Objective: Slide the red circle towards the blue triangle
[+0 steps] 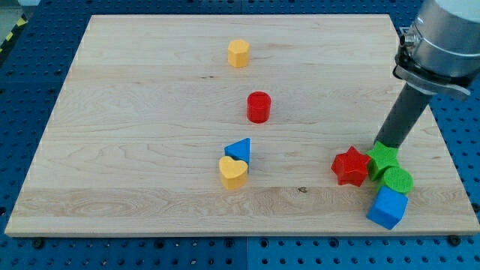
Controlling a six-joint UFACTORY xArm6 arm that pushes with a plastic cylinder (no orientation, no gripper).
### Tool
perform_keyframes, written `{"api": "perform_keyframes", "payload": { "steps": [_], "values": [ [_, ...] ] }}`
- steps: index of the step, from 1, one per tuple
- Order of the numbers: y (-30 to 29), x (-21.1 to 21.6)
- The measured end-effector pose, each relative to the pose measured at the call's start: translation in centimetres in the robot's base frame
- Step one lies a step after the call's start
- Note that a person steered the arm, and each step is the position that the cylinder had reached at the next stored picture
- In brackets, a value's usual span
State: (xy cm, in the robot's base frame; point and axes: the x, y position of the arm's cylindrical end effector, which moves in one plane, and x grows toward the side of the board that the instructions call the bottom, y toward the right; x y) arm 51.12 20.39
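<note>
The red circle stands near the middle of the wooden board. The blue triangle sits below it and slightly to the view's left, a short gap apart. A yellow heart touches the blue triangle's lower side. My tip is far to the view's right of both, resting at the top edge of a green star. The dark rod rises from there to the silver arm at the view's top right.
A yellow hexagon stands near the view's top centre. At the lower right a red star, the green star, a green circle and a blue cube cluster together. The board lies on a blue perforated table.
</note>
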Motion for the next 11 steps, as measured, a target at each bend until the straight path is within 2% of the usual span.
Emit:
{"api": "perform_keyframes", "payload": {
  "steps": [1, 2, 5, 6, 7, 8, 9, 10, 11],
  "values": [
    [0.0, -1.2],
    [-0.1, -6.0],
    [-0.1, -6.1],
    [-0.5, -7.4],
    [-4.5, -12.2],
    [-10.8, -13.2],
    [-16.7, -11.7],
    [-19.7, -9.2],
    [-19.7, -9.0]
  ]
}}
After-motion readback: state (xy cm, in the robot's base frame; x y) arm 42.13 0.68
